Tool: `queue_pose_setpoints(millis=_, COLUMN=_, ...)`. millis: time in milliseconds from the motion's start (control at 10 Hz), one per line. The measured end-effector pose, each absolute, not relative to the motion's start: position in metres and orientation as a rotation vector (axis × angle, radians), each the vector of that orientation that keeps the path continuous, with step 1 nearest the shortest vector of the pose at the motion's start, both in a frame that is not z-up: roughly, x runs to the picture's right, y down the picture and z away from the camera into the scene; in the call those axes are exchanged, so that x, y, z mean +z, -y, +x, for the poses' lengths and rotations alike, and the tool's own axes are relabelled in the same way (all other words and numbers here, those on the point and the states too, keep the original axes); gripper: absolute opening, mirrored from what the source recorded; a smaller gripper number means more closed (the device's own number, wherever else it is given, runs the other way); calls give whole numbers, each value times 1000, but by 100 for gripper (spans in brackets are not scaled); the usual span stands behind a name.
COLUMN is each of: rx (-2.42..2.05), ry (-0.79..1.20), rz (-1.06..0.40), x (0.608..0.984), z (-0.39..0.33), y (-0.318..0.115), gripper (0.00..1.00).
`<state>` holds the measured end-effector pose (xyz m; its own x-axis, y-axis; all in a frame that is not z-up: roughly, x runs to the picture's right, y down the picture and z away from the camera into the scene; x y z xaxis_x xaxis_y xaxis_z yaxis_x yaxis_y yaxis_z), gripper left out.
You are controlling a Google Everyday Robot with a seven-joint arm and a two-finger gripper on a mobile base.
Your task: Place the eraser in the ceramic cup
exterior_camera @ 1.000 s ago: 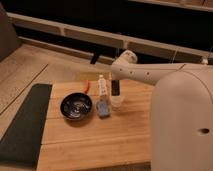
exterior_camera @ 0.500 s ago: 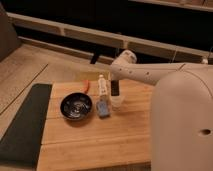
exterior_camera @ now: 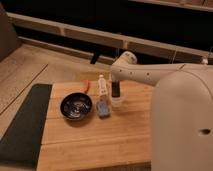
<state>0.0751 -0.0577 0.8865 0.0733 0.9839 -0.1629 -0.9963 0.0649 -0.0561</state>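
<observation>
My gripper (exterior_camera: 116, 86) hangs down from the white arm over the middle of the wooden table (exterior_camera: 100, 145). It is shut on the eraser (exterior_camera: 116, 92), a small black block held upright. The ceramic cup (exterior_camera: 118, 103), small and cream-white, stands directly under the eraser, whose lower end is at the cup's rim. I cannot tell whether the eraser touches the cup.
A dark glossy bowl (exterior_camera: 76, 106) sits left of the cup. A flat blue-grey pad (exterior_camera: 103, 109) lies between bowl and cup. A slim white bottle (exterior_camera: 102, 86) stands just left of the gripper, with an orange-red stick (exterior_camera: 86, 85) to its left. A dark mat (exterior_camera: 25, 125) covers the table's left end.
</observation>
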Motion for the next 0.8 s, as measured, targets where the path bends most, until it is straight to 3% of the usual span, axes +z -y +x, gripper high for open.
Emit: queue_pose_setpoints(millis=800, rx=1490, ry=-120, rz=-170, x=895, z=76, y=56, gripper=0)
